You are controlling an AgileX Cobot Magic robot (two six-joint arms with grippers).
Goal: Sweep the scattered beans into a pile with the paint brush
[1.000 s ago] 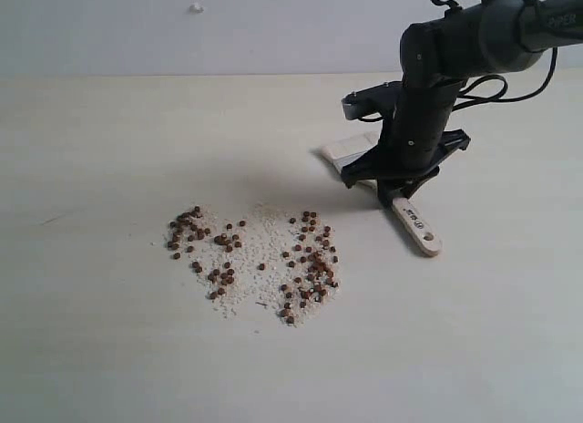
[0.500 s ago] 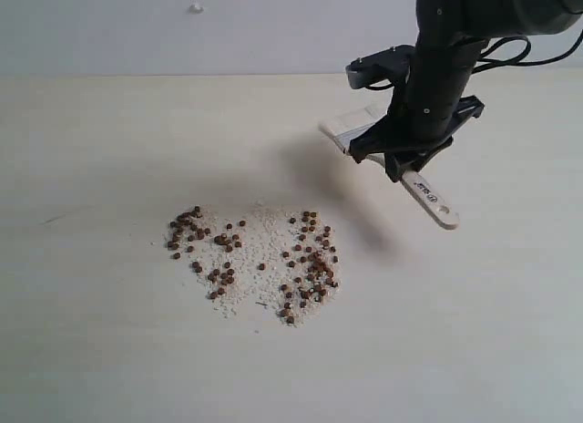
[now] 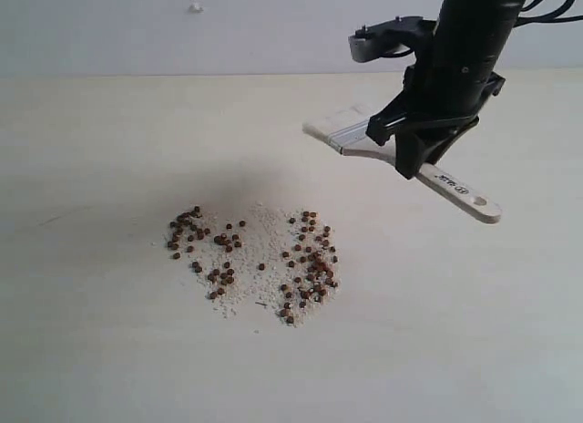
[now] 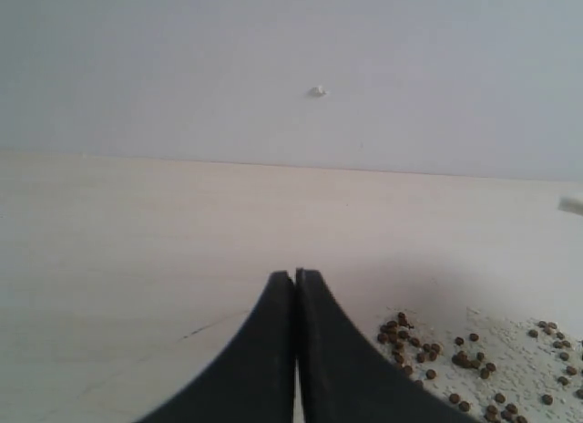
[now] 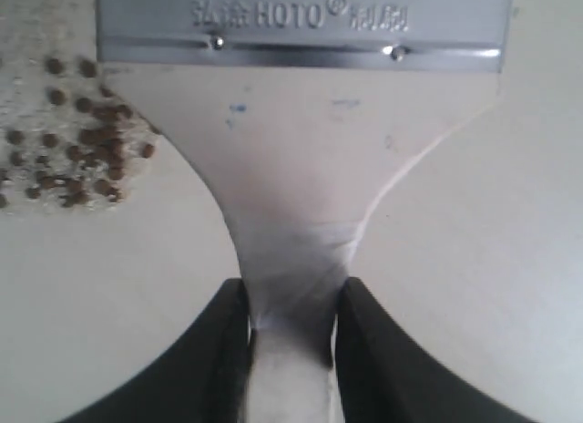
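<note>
Right tool clamps the paint brush by the handle so the bristles are free to sweep. It's up off the bench, with the beans scattered below. Left tool is closed, empty.

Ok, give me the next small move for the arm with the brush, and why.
Probably carry the paint brush over and lower it beside the beans. The right end effector grips its handle, but it hangs above the table, off to one side of the scatter.
</note>
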